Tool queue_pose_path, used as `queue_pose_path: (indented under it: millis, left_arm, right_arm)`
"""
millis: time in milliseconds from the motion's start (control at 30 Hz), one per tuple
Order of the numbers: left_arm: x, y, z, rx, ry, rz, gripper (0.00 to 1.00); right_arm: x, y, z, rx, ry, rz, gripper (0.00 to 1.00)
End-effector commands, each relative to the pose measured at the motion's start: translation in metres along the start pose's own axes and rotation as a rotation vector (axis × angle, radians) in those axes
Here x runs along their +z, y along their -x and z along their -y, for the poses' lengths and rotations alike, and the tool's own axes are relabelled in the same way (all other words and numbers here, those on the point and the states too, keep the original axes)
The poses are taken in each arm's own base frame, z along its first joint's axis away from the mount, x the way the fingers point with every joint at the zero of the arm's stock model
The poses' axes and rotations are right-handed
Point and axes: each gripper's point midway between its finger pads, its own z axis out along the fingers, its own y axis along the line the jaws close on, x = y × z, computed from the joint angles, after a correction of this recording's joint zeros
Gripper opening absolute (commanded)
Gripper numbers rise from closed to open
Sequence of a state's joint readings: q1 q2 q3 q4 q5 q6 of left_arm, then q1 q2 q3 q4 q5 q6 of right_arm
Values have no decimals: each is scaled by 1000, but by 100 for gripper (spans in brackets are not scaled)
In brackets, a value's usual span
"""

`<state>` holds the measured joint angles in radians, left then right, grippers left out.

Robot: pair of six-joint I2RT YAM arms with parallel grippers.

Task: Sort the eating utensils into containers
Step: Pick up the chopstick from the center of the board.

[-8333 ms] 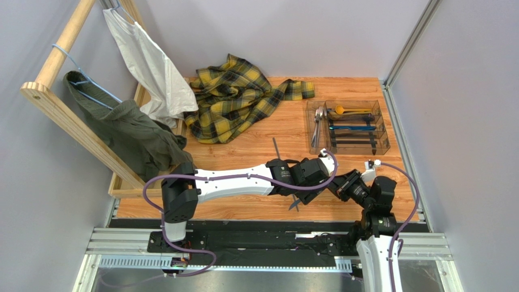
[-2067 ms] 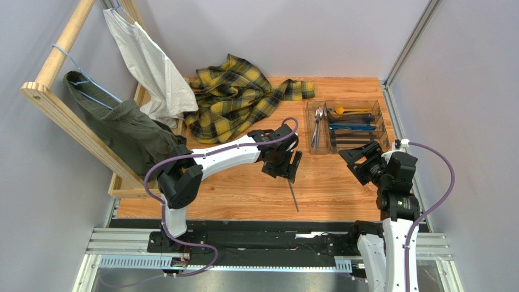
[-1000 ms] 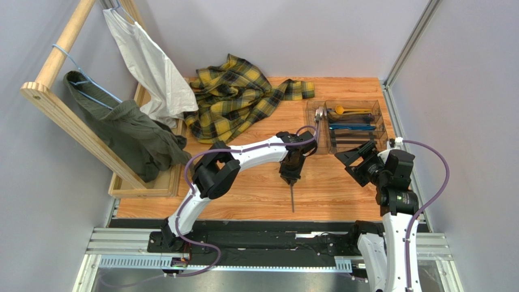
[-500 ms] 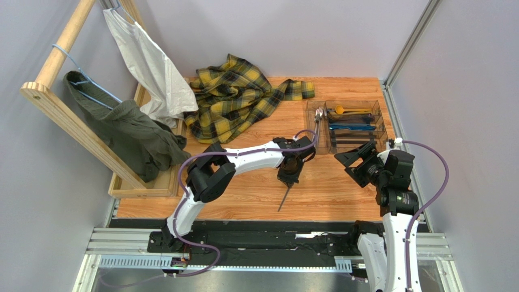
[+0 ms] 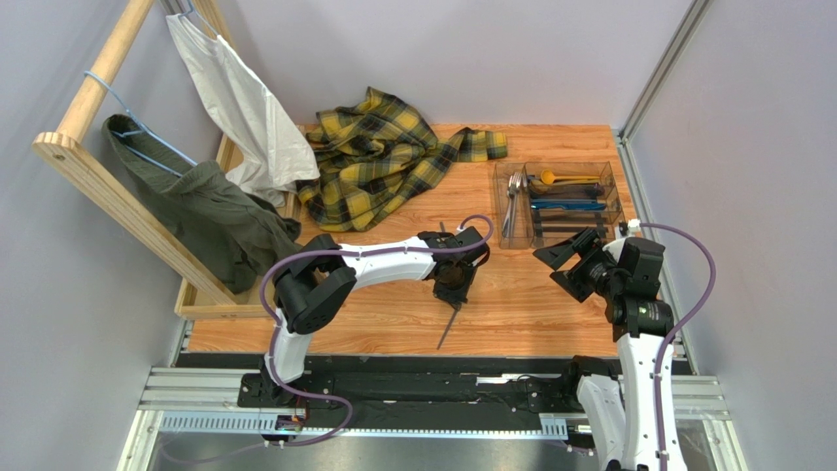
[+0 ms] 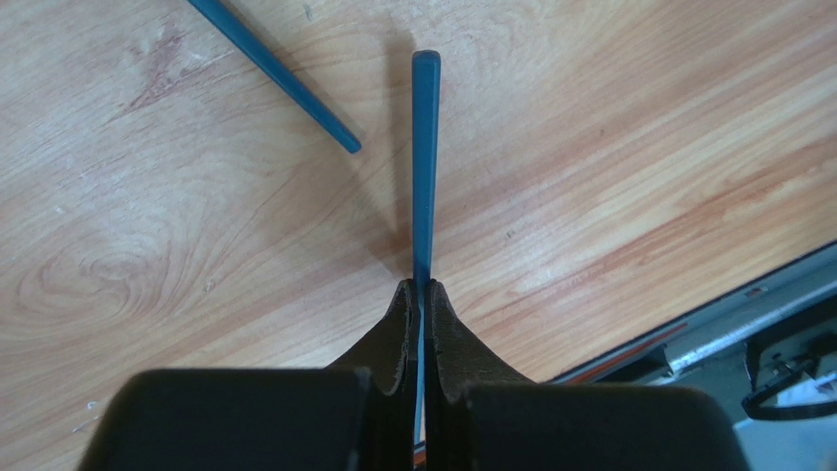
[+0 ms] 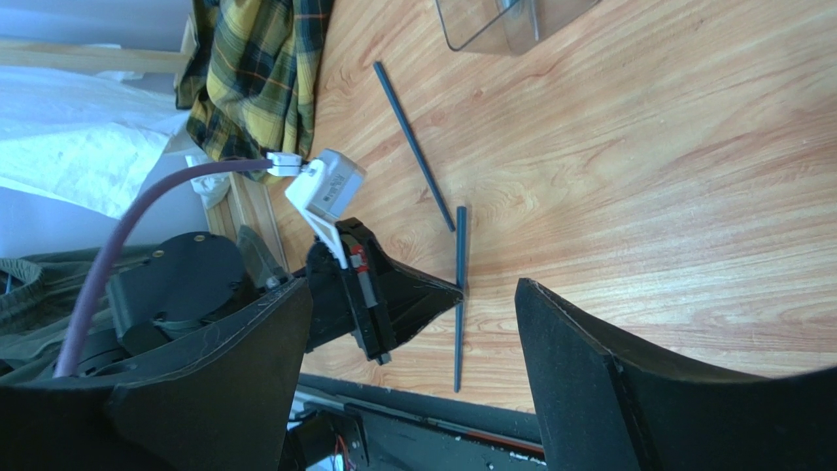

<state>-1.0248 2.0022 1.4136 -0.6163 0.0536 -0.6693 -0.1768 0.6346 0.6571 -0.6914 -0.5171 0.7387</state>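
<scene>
My left gripper (image 5: 455, 294) (image 6: 420, 287) is shut on a slim dark blue-grey stick (image 5: 444, 334) (image 6: 424, 167) (image 7: 459, 324) near its middle, just above the wooden table. A second stick (image 6: 275, 74) (image 7: 413, 147) lies loose on the wood beside it; the left arm mostly hides it in the top view. The clear container tray (image 5: 619, 211) (image 7: 491, 29) stands at the back right, holding silver forks (image 5: 513, 201), a gold spoon (image 5: 555, 178), teal pieces (image 5: 570, 206) and dark pieces (image 5: 570, 228). My right gripper (image 5: 565, 263) (image 7: 411, 294) hovers open and empty in front of the tray, facing the left gripper.
A yellow plaid shirt (image 5: 378, 157) lies crumpled at the back centre. A wooden rack (image 5: 108, 186) with a green garment (image 5: 211, 221) and a white one (image 5: 246, 108) fills the left side. A black rail (image 5: 413, 368) borders the table's near edge.
The left gripper has shut on the stick and drawn back to the left with it, the stick's lower end swinging left. The right gripper has edged slightly left, still open.
</scene>
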Motion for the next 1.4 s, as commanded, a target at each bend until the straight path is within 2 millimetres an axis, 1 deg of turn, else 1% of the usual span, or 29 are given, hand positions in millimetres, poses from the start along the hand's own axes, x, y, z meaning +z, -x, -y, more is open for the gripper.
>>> queue_pose_path:
  millis: [0,67,100,167,200,267,300,433,567,700,833,900,933,1067,1200,1367]
  left_arm:
    - [-44,27,24,6,-120,126,0]
    - [-52,29,27,18,-139,145,0]
    - [-60,31,30,24,-153,163,0]
    - [-69,35,32,39,-168,183,0]
    - [-76,36,35,53,-184,196,0]
    - [-84,38,39,66,-200,213,0]
    - [-91,41,41,77,-218,229,0]
    - [-108,46,56,119,-261,266,0]
    - [-121,50,72,168,-301,289,0]
    - [-127,48,85,200,-342,280,0]
    - [-134,47,96,225,-373,281,0]
    - [-132,45,98,235,-365,268,0]
    - [-135,45,102,246,-375,270,0]
    - [-131,43,109,262,-376,254,0]
    - [-132,43,118,278,-388,256,0]
    - [-129,40,121,293,-396,237,0]
  right_arm:
    - [2,-3,-11,-38,65,-38,80]
    - [4,-5,-11,-33,75,-49,80]
    - [4,-6,-12,-31,80,-55,80]
    - [5,-7,-12,-32,88,-65,80]
    - [6,-7,-12,-31,89,-68,80]
    - [7,-8,-12,-28,94,-81,80]
    - [8,-9,-13,-27,98,-85,80]
    - [9,-11,-14,-23,111,-102,80]
    - [10,-16,-10,-20,103,-126,80]
    - [12,-23,-6,-8,110,-150,80]
    - [12,-26,-9,-8,138,-157,77]
    - [10,-28,-10,-5,151,-164,77]
    - [10,-29,-11,-5,162,-163,76]
    - [10,-35,-14,-3,190,-183,74]
    - [11,-42,-18,2,211,-210,73]
    - [4,-45,-24,0,243,-209,73]
